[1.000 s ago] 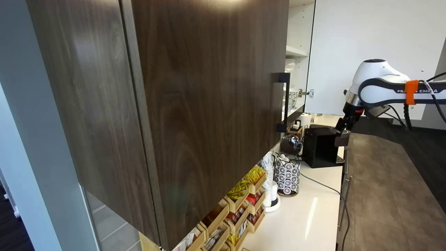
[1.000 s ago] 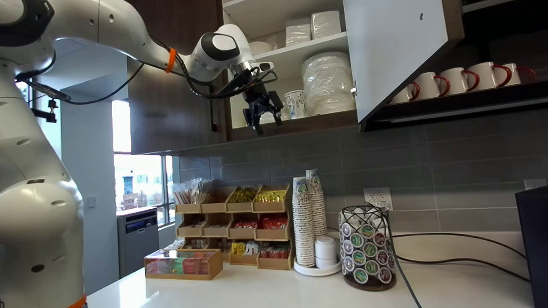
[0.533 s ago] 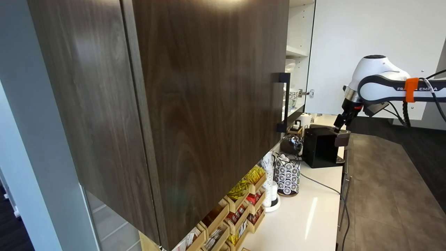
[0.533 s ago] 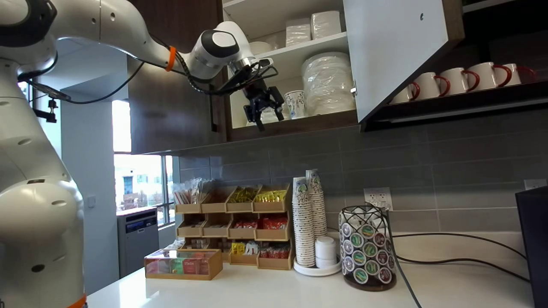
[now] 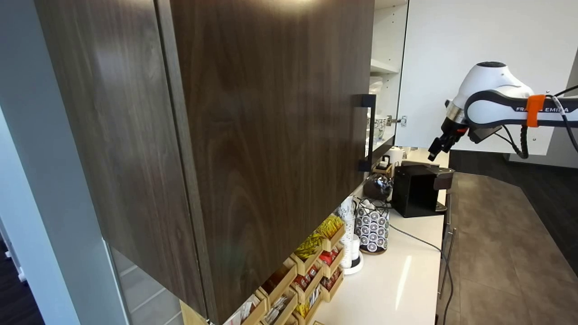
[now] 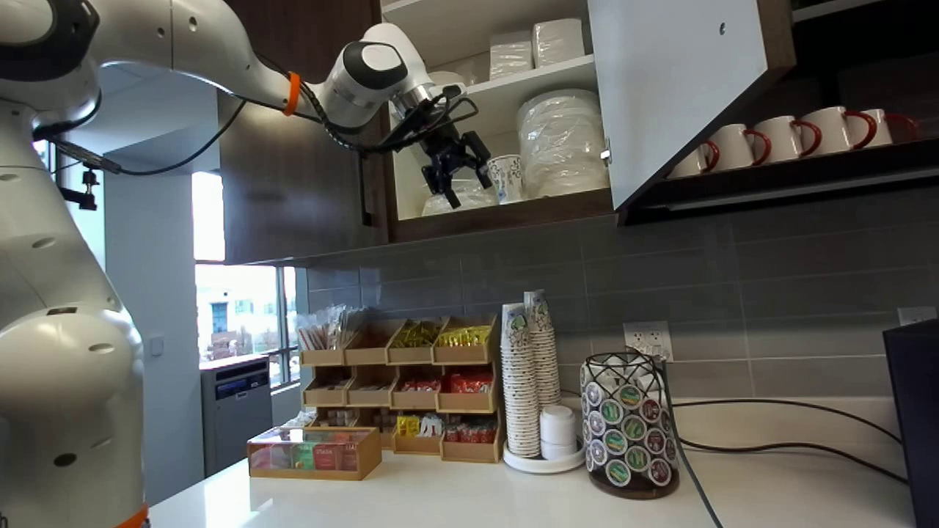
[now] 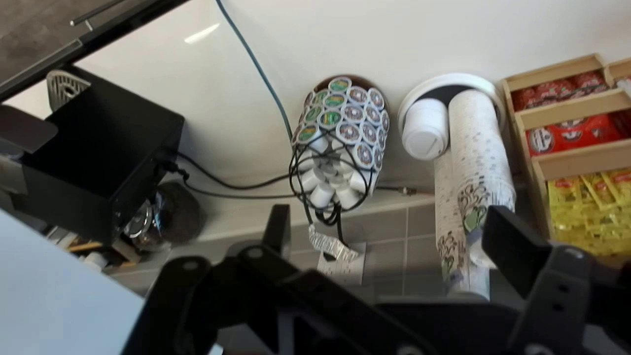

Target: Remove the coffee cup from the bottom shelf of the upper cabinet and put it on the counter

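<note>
White with a dark print, the coffee cup (image 6: 506, 178) stands on the bottom shelf (image 5: 389, 133) of the upper cabinet (image 6: 293, 183), just beside a tall plastic-wrapped stack (image 6: 563, 147). The pincer (image 6: 469, 193) is released: its two fingers (image 7: 277, 227) are well apart, and they point obliquely downward. It hangs outside of the cabinet, apart from the cup. Below, the white bench (image 6: 440, 504) carries wooden trays (image 6: 463, 401) with packets (image 6: 466, 336), stacks of paper cups (image 6: 521, 396), and also one round holder (image 6: 635, 491) which is covered with coffee pods (image 6: 616, 438).
</note>
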Action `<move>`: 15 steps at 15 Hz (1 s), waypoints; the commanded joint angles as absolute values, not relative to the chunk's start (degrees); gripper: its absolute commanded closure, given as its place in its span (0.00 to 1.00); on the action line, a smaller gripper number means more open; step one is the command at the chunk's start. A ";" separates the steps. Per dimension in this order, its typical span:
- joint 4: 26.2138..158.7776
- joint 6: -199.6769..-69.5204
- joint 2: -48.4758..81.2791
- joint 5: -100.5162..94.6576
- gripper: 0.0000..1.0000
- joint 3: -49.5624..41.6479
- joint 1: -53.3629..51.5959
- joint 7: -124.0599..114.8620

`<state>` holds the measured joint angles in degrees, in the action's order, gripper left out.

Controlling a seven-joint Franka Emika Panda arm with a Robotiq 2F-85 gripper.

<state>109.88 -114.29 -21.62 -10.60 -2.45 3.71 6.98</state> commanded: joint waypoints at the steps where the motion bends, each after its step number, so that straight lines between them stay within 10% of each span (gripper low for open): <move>1: 102.11 -117.07 -18.77 -10.53 0.00 -2.15 3.36 5.41; 15: 82.81 -117.38 -6.51 -4.27 0.00 -1.87 2.58 1.04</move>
<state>82.78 -117.38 -6.49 -4.27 -1.86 2.58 1.04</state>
